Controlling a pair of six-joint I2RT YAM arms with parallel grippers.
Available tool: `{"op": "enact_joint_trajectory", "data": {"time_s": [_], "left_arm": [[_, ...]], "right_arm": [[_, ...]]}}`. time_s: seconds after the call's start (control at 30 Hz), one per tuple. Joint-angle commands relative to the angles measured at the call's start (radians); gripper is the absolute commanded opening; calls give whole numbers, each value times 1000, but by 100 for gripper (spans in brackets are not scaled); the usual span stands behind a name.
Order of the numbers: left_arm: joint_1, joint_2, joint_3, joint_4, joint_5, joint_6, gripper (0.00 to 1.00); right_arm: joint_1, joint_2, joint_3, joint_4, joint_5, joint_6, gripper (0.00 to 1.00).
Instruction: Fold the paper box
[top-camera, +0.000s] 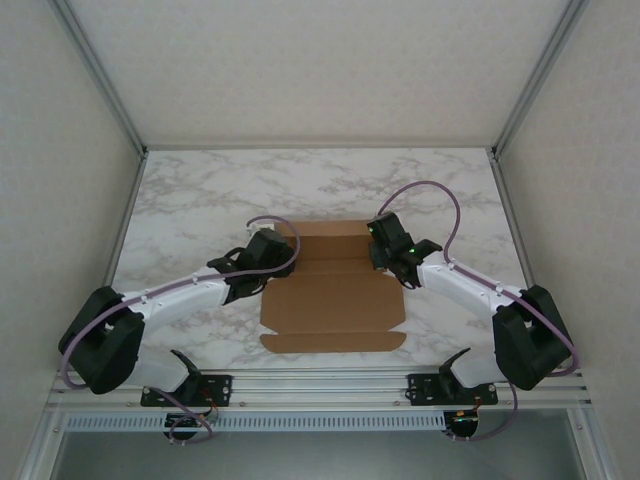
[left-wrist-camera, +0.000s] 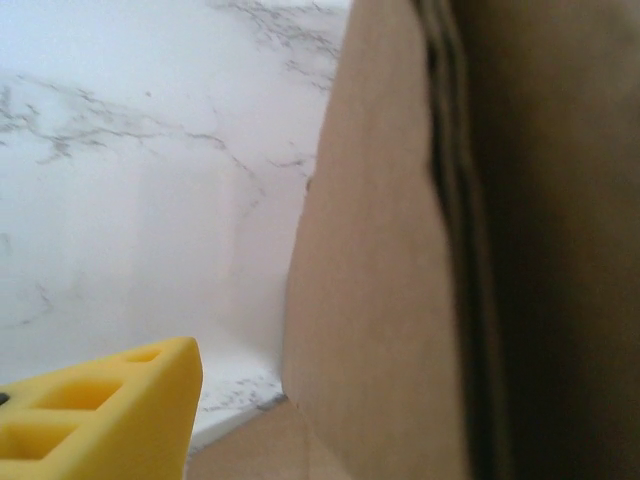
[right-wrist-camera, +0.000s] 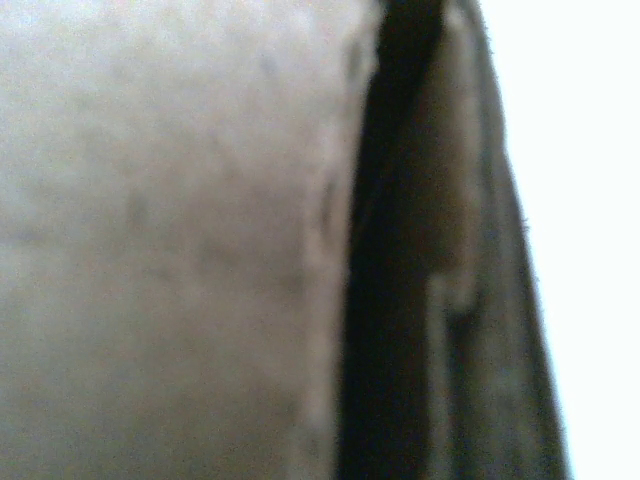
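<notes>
The paper box (top-camera: 335, 305) is a brown cardboard sheet lying partly folded in the middle of the table, its far part raised and a long flap at its near edge. My left gripper (top-camera: 272, 252) is at the box's left side. In the left wrist view its yellow finger (left-wrist-camera: 100, 410) stands apart from an upright cardboard flap (left-wrist-camera: 380, 300), open, and the other finger is hidden behind the flap. My right gripper (top-camera: 383, 243) is at the box's far right corner. The right wrist view is blurred cardboard (right-wrist-camera: 180, 250) pressed close, with the fingers hidden.
The marble table (top-camera: 200, 200) stretches left, right and behind the box. White walls and metal posts (top-camera: 120, 110) close it in on three sides. A metal rail (top-camera: 320, 385) with both arm bases runs along the near edge.
</notes>
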Motion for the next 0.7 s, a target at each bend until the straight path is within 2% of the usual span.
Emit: {"op": "enact_joint_trajectory", "data": {"time_s": [0.0, 0.2, 0.67], "left_arm": [[-6, 19, 20, 79, -86, 40, 63], [-6, 51, 29, 132, -108, 58, 57], [-6, 166, 52, 105, -245, 33, 9]], "right_arm": [[-2, -18, -6, 16, -33, -6, 0], [-2, -15, 0, 12, -31, -15, 0], [6, -15, 9, 23, -66, -13, 0]]}}
